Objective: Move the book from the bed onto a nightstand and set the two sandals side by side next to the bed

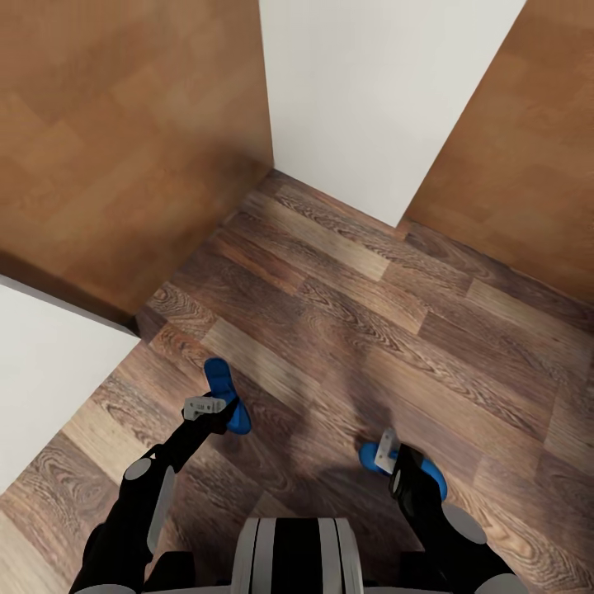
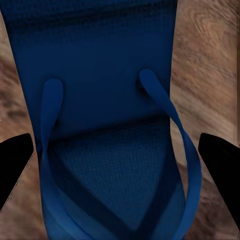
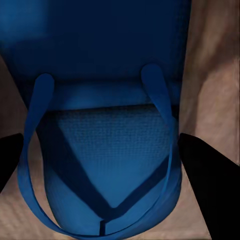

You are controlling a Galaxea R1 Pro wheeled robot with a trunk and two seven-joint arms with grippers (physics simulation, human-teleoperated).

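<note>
One blue sandal [image 1: 224, 394] is being held over the wood-plank floor [image 1: 346, 313] by the left gripper [image 1: 216, 410], the other blue sandal [image 1: 402, 467] by the right gripper [image 1: 394, 462], fingers [image 2: 15, 165] straddling each sole across its long axis.

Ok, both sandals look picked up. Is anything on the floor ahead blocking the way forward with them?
Nothing visible lies on the plank floor ahead. The left gripper and right gripper each straddle a blue sandal. A white wall stands ahead, with wooden panels either side; no bed visible here.
</note>
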